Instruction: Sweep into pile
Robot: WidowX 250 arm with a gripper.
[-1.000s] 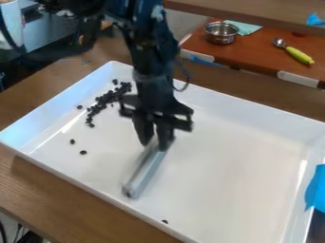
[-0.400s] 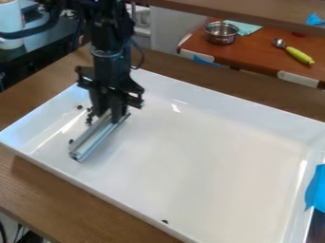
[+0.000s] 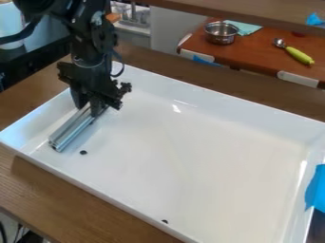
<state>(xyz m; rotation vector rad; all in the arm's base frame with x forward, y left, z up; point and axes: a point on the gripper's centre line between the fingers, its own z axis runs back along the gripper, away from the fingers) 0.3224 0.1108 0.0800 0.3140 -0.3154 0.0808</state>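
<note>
Has a brown wood-grained tabletop [image 3: 63, 190] along the left and near left, darkened by a band of shadow, and stretching along the far side. Shows a plain pale-grey panel [image 3: 170, 35] at the far middle. Includes, at far right, a reddish-brown wooden surface [image 3: 254, 59] with whitish pieces along its near edge, and a brown wooden board [image 3: 254, 15] slanting above it. Falls into dark, indistinct furniture [image 3: 32, 59] at far left.
</note>
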